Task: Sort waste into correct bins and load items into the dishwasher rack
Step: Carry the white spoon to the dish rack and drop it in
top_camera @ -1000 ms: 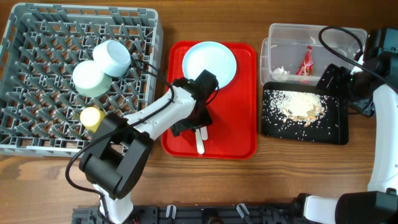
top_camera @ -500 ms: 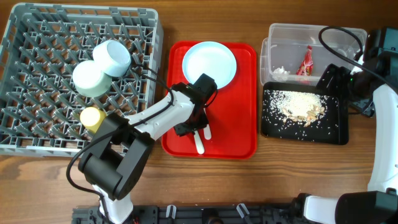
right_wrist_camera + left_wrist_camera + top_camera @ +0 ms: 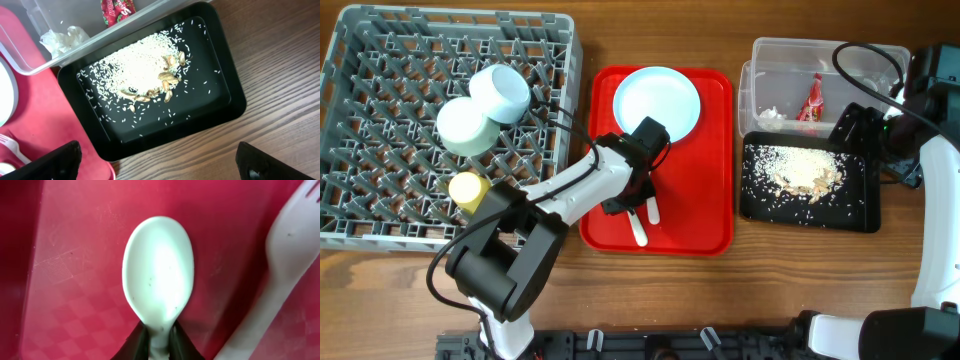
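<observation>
Closing nearly finished: left gripper (image 3: 159, 344) now clamping on spoon (image 3: 159, 270) handle, fork (image 3: 292, 235) beside on red tray (image 3: 65, 280); right gripper (image 3: 162, 162) apart; spoon looks ready for dishwasher rack (image 3: 400, 200)

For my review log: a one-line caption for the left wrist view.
Left gripper pinches the white spoon by its neck on the red tray, fork alongside.

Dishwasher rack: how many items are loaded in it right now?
3. A light blue bowl, a pale green bowl beside it, and a small yellow cup nearer the front edge. The left arm covers the rack's front right corner, possibly hiding something.
</observation>
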You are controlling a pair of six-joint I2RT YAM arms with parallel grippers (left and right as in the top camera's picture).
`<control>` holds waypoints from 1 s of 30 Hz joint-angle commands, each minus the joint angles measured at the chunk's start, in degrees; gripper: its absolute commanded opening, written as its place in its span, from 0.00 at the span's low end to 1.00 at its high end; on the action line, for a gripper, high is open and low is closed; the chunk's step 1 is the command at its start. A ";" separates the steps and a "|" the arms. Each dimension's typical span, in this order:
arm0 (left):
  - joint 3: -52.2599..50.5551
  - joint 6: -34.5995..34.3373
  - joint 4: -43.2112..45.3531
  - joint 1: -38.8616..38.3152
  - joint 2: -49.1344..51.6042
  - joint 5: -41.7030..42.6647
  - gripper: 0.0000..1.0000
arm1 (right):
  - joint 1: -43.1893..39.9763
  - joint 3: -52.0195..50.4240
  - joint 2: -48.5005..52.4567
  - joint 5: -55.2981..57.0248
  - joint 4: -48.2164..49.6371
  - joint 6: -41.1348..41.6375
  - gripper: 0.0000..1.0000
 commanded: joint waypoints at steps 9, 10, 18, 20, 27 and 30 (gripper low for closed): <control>1.75 7.85 0.09 0.50 -2.62 -1.07 0.04 | -0.07 0.81 -1.22 -0.76 -0.09 -0.20 1.00; 2.38 8.76 -0.22 0.55 -3.28 -1.27 0.04 | -0.07 0.81 -1.22 -0.76 -0.09 -0.22 1.00; 10.69 19.19 -6.54 5.35 -12.81 -7.04 0.04 | -0.07 0.81 -1.22 -0.74 -0.24 -0.22 1.00; 11.98 23.30 -7.21 7.78 -15.02 -7.02 0.04 | -0.07 0.81 -1.22 -0.76 -0.22 -0.24 1.00; 12.55 34.67 -8.02 19.45 -19.76 -6.95 0.04 | -0.07 0.81 -1.22 -0.74 -0.22 -0.20 1.00; 12.50 38.14 -9.68 23.91 -19.47 -6.95 0.04 | -0.07 0.81 -1.22 -0.76 -0.22 -0.22 1.00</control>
